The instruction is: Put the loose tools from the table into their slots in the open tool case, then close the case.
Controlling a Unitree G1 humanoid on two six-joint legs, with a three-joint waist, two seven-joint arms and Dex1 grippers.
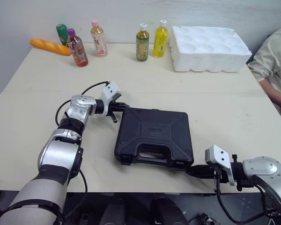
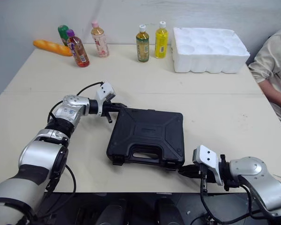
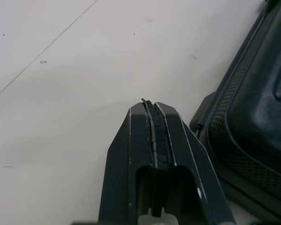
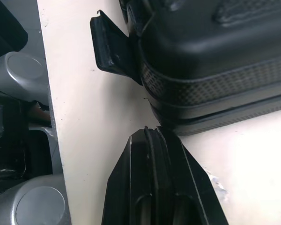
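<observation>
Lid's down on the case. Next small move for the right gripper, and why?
Probably push the shut right gripper against the case's near right corner to turn the case: the tool case lid is down, but the latch beside the gripper sticks out unfastened.

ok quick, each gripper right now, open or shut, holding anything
left gripper: shut, holding nothing, beside the closed tool case.
right gripper: shut, holding nothing, by the case's near right corner.

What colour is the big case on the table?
The tool case is black, clearest in the left eye view.
</observation>
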